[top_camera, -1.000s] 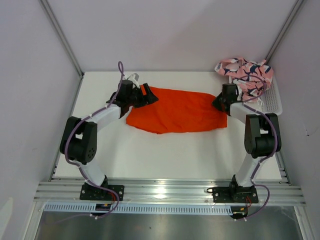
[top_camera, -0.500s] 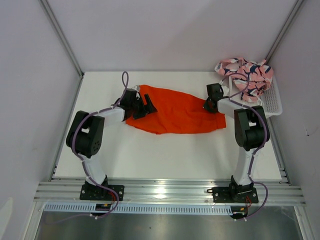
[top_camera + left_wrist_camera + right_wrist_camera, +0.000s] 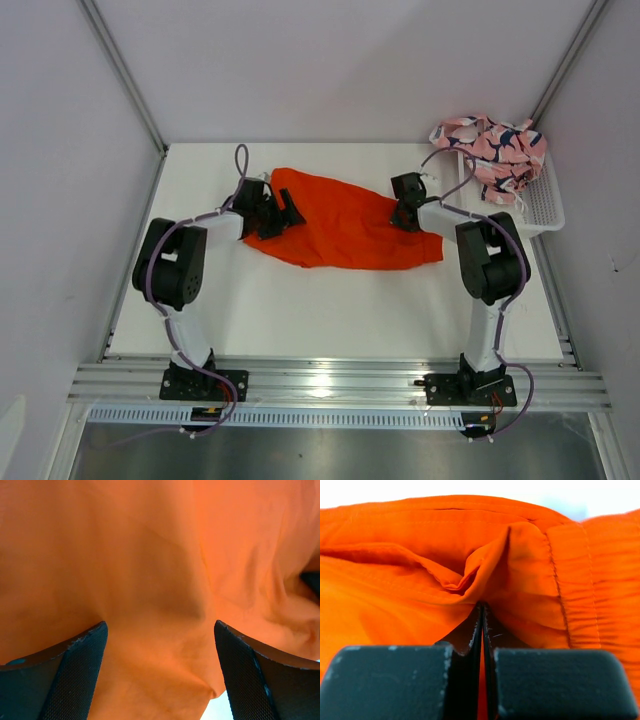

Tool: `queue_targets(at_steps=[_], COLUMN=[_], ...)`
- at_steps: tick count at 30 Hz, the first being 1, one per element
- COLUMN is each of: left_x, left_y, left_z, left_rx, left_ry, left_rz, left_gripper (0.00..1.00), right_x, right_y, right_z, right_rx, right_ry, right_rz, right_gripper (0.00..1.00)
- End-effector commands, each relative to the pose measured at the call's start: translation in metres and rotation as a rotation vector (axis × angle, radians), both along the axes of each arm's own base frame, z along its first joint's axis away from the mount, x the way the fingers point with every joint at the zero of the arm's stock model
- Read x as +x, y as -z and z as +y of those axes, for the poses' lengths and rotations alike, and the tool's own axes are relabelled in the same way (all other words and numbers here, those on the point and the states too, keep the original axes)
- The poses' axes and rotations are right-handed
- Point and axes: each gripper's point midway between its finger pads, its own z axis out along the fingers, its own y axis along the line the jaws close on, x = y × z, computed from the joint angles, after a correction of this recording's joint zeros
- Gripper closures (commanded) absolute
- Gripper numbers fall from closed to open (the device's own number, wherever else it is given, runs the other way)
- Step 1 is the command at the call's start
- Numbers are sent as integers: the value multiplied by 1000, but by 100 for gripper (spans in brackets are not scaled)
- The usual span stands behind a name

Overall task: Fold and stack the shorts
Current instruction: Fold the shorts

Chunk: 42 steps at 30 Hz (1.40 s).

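- shorts of plain orange (image 3: 345,232) lie rumpled mid-table (image 3: 330,310), between both grippers.
- left gripper (image 3: 160,630): jaws spread wide over the cloth's left end.
- right gripper (image 3: 482,611): clenched on a fold beside the waistband.
- pink printed shorts (image 3: 490,148) heaped on white basket (image 3: 545,205), far right.

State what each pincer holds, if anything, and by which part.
The right pincer is shut on a fold of the orange shorts beside the waistband. The left pincer is open over the same shorts, gripping nothing.
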Motion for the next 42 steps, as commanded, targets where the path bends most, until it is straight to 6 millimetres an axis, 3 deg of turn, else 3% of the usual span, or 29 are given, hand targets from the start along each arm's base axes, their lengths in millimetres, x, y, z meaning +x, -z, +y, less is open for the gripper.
queue_targets(at_steps=[1,5,7,10,13,14,15,17,18,19,20,21,24,25,26,27,29,30,31,32,35,39,40,42], left_x=[3,15,20,37,48,63,63,67,77,75,77,75,67,61,57,48,34,31,19,14,0,-10,-14,-16], left_y=[12,2,-6,-23,-35,-53,-54,-61,-80,-86,-99,-106,-133,-136,-140,-141,-141,-150,-139,-136,-132,-122,-108,-103], left_z=[41,76,87,107,117,119,122,125,128,129,129,132,116,100,91,80,46,32,14,6,-29,-73,-85,-104], left_rx=[63,73,73,92,144,156,175,197,216,229,240,275,333,349,349,347,315,289,287,285,253,176,175,156], left_ry=[-55,-131,-151,-191,-207,-217,-212,-215,-225,-224,-226,-228,-203,-174,-154,-132,-62,-45,-2,10,87,193,225,267], left_rz=[34,16,7,-22,-38,-83,-76,-81,-124,-125,-148,-155,-211,-215,-224,-226,-238,-271,-257,-255,-259,-250,-224,-212], left_gripper=[10,9,9,9,8,7,7,6,5,5,3,3,1,1,1,1,1,1,1,1,1,1,1,1], right_x=[-16,-25,-27,-47,-59,-64,-67,-70,-69,-72,-72,-69,-74,-69,-82,-75,-84,-90,-90,-95,-101,-108,-109,-108], right_y=[6,0,-11,-30,-60,-69,-89,-110,-132,-138,-145,-163,-162,-171,-154,-154,-156,-142,-139,-143,-130,-109,-106,-99], right_z=[29,81,106,154,175,182,187,186,178,175,167,151,126,105,99,81,69,62,49,47,28,21,22,24], right_rx=[-27,-17,15,46,93,109,138,160,178,187,194,213,266,290,326,342,381,383,386,412,443,490,500,517], right_ry=[-60,-155,-198,-298,-358,-385,-417,-434,-432,-447,-443,-422,-420,-389,-411,-384,-400,-400,-384,-405,-392,-406,-407,-408], right_rz=[30,30,16,-10,-55,-67,-94,-117,-151,-154,-162,-192,-178,-201,-151,-168,-185,-175,-186,-204,-228,-229,-226,-227], right_gripper=[100,100,100,100,100,100,95,86,73,71,62,58,56,55,53,51,47,43,39,36,31,30,30,30])
